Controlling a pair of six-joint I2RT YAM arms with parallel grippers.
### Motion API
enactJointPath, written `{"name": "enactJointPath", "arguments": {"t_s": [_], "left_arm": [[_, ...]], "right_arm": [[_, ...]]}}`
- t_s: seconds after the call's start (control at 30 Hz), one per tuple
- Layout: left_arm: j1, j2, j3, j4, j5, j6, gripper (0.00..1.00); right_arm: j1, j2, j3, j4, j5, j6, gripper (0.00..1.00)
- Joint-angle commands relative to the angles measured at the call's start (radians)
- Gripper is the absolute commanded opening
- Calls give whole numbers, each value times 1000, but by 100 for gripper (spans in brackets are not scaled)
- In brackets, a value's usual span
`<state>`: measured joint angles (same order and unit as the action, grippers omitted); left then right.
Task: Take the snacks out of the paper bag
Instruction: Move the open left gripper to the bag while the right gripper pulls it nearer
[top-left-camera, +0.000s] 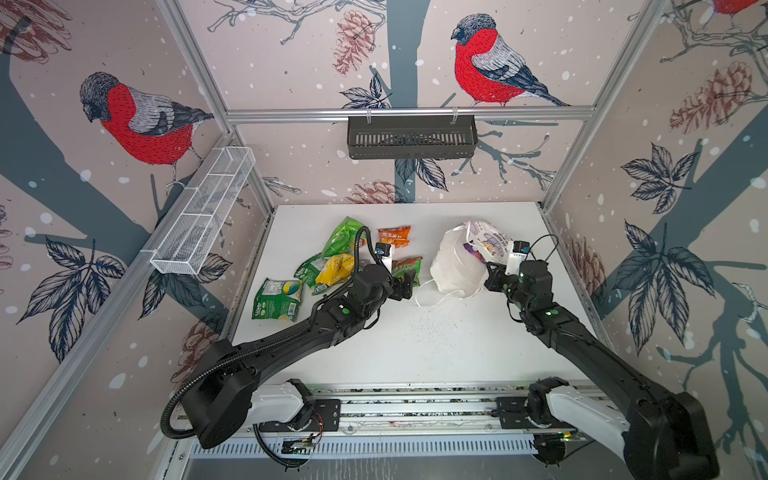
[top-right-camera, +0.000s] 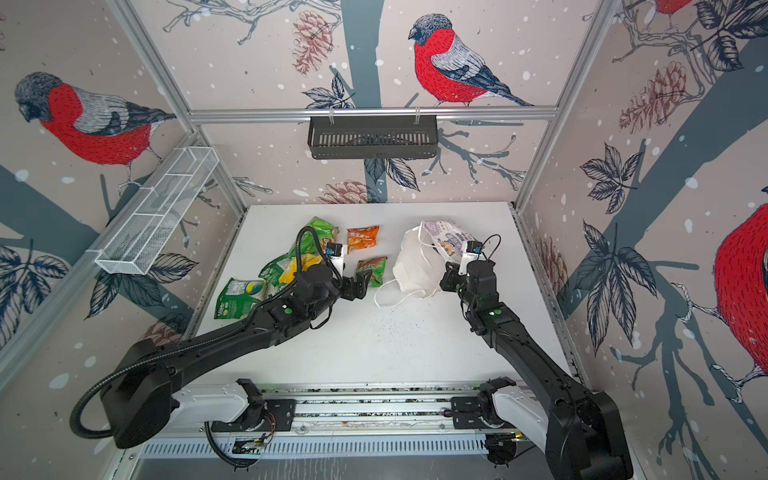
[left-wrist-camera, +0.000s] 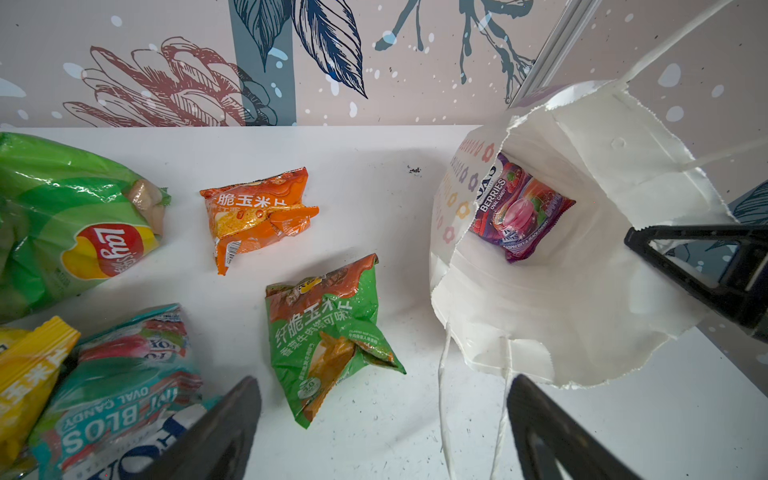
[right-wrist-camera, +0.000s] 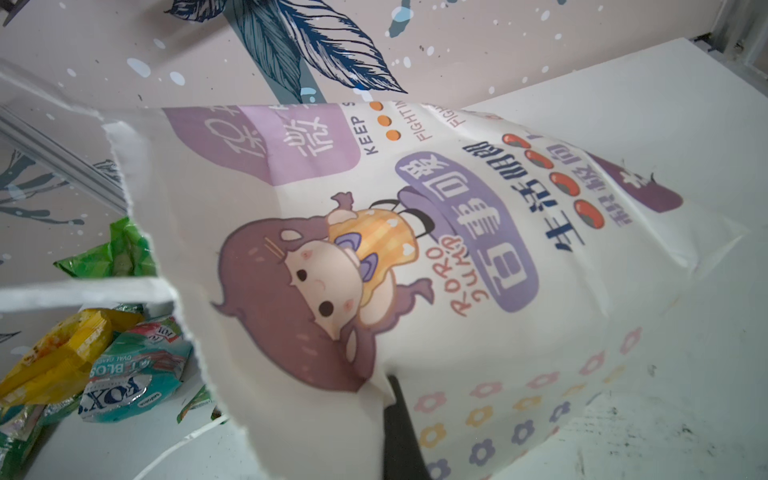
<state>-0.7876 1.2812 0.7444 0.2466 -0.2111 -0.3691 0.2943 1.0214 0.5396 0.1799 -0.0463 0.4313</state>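
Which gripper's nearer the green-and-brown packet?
Left. The left gripper hovers open just by the green-and-brown packet; the right gripper is farther off, shut on the paper bag.

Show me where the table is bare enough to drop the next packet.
Bare: the wide front middle of the table, nearer than the paper bag; also the back strip between the orange packet and that bag. Crowded: the left, where packets overlap beside the left pincer.
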Motion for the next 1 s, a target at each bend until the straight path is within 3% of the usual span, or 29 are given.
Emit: {"name": "enactJointPath", "arguments": {"t_s": [0.0, 0.3, 0.5, 0.67, 0.97], "left_arm": [[-5, 23, -4, 57, 8, -5, 93], [-34, 104, -25, 176, 26, 16, 92], [-53, 47, -117, 283, 40, -11, 91], [-123, -30, -223, 402, -12, 52, 89], [-196, 93, -263, 592, 139, 67, 86]], "right_arm": [[26, -18, -23, 46, -19, -90, 0], [75, -124, -136, 65, 31, -203, 0], [81, -165, -180, 80, 112, -188, 0], [80, -155, -161, 66, 117, -164, 0], [85, -99, -118, 17, 106, -132, 0]]}}
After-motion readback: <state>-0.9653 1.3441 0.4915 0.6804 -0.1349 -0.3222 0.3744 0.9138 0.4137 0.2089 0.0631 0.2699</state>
